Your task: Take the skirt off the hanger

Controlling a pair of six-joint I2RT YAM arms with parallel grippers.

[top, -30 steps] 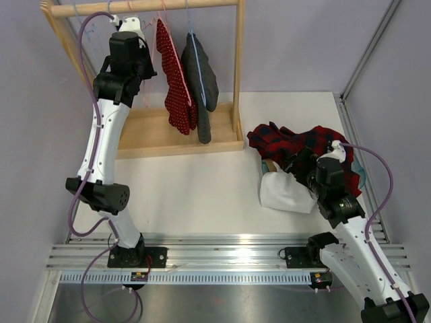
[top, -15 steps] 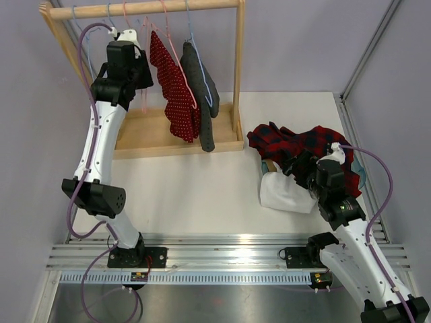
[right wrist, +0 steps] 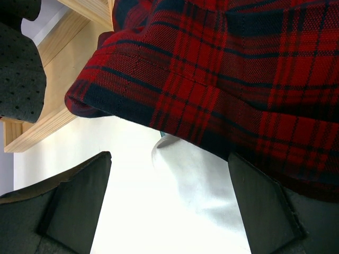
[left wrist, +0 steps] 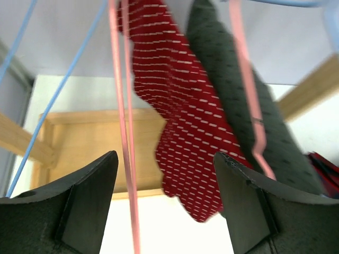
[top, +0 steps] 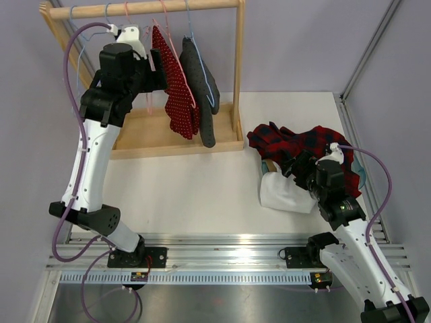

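Observation:
A red skirt with white dots (top: 176, 81) hangs on a pink hanger (top: 185, 77) from the wooden rail (top: 148, 8); in the left wrist view the skirt (left wrist: 180, 121) fills the middle. My left gripper (top: 156, 75) is raised beside it on the left, open, holding nothing. The thin wires of another pink hanger (left wrist: 123, 132), with nothing showing on it, run down between its fingers (left wrist: 167, 156). My right gripper (top: 296, 165) rests low at the right, open over a white cloth (right wrist: 212, 196), under the edge of a red plaid garment (right wrist: 228, 74).
A dark grey dotted garment (top: 202, 81) hangs on a blue hanger just right of the skirt. The wooden rack has an upright post (top: 238, 67) and a base board (top: 161, 134). The plaid garment (top: 303, 145) and white cloth (top: 283, 192) lie on the table at right.
My left gripper has opened from shut and its arm has shifted slightly left and back from the rail. The hanging garments have swung a little. The right arm has stayed put.

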